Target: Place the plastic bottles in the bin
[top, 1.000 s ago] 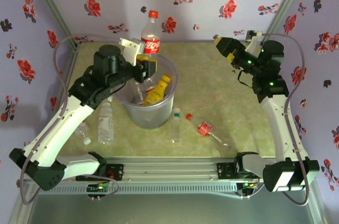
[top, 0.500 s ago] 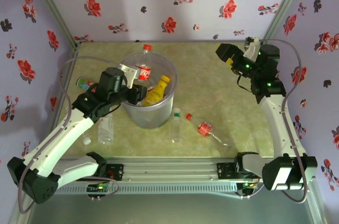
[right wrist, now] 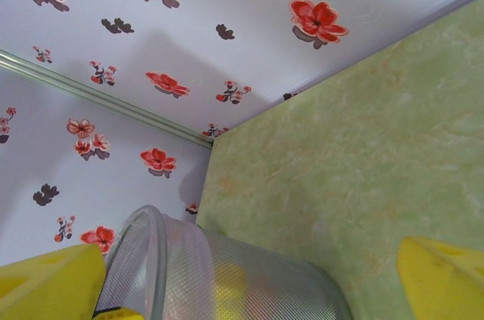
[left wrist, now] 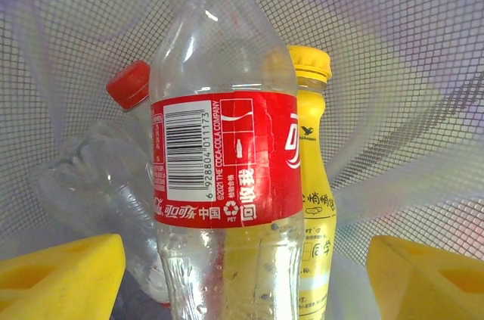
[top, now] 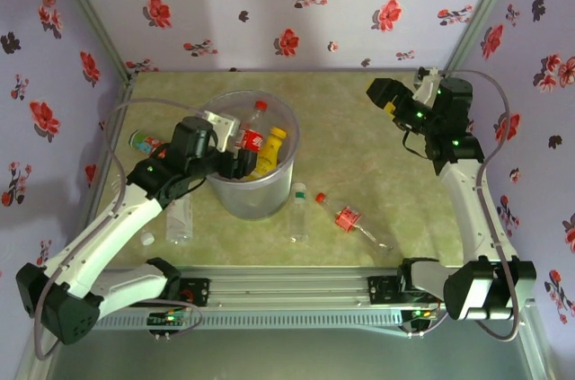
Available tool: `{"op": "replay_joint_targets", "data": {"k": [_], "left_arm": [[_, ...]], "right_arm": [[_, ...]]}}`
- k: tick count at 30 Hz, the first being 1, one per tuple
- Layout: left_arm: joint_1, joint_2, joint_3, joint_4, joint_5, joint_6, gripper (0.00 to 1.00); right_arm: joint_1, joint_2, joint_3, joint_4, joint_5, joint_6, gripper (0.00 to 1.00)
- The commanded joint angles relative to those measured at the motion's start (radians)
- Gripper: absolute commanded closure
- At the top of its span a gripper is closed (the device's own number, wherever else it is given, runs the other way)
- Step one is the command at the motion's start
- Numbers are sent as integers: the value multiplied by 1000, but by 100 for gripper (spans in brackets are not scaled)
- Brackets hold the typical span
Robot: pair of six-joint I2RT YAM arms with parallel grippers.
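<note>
The bin stands left of the table's middle. Inside it a clear plastic bottle with a red cap and red label stands upright beside a yellow bottle and a crumpled clear one. My left gripper reaches over the bin's near-left rim. It is open, and its yellow pads stand clear of the red-label bottle on both sides. My right gripper hovers open and empty at the back right. The bin's rim shows below it.
Bottles lie on the table: a clear one with a white cap left of the bin, a green-labelled one in front of it, a red-labelled one to the right, another behind my left arm. Flowered walls enclose three sides.
My left arm brought the red-label bottle down from above the bin into it, then opened its jaws off it. The right arm has barely moved.
</note>
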Motion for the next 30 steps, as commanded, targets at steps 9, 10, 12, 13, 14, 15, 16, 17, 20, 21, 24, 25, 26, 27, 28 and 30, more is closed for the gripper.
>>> {"op": "replay_joint_targets", "data": {"k": [9, 10, 12, 13, 14, 15, 16, 17, 20, 21, 24, 25, 26, 27, 28, 30], "left_arm": [[26, 133, 139, 69, 14, 0, 24], [27, 144, 145, 75, 16, 0, 26], [28, 164, 154, 75, 19, -2, 31], [28, 171, 156, 70, 19, -3, 35], [29, 174, 155, 68, 15, -7, 39], [31, 175, 149, 66, 6, -11, 44], [30, 174, 142, 63, -1, -15, 49], [31, 172, 132, 59, -7, -17, 53], [31, 169, 100, 38, -22, -33, 60], [31, 168, 88, 33, -21, -40, 62], [31, 153, 35, 35, -23, -65, 64], [31, 149, 17, 43, -23, -74, 64], [30, 145, -6, 55, -22, -86, 65], [31, 145, -26, 66, -23, -97, 65], [30, 146, -40, 78, -23, -105, 65], [31, 157, -63, 105, -22, -119, 66]], "right_arm": [[-10, 0, -12, -38, 20, -49, 1], [-10, -3, -12, -42, 22, -51, 1], [-10, -3, -14, -51, 25, -60, 1], [-10, -4, -13, -56, 27, -62, 1], [-10, -4, -13, -62, 30, -68, 1], [-10, -4, -12, -67, 33, -72, 1], [-10, -4, -12, -71, 36, -75, 1], [-11, -3, -14, -73, 36, -78, 1], [-11, 2, -16, -82, 33, -81, 1], [-11, 7, -13, -97, 27, -87, 1], [-10, 12, 47, -293, 92, -186, 1], [-10, 9, 61, -357, 130, -214, 1], [-7, -1, 69, -415, 164, -238, 1], [-6, -11, 69, -459, 189, -248, 1], [-1, -21, 62, -486, 199, -250, 1], [30, -36, 43, -537, 220, -248, 1]]}}
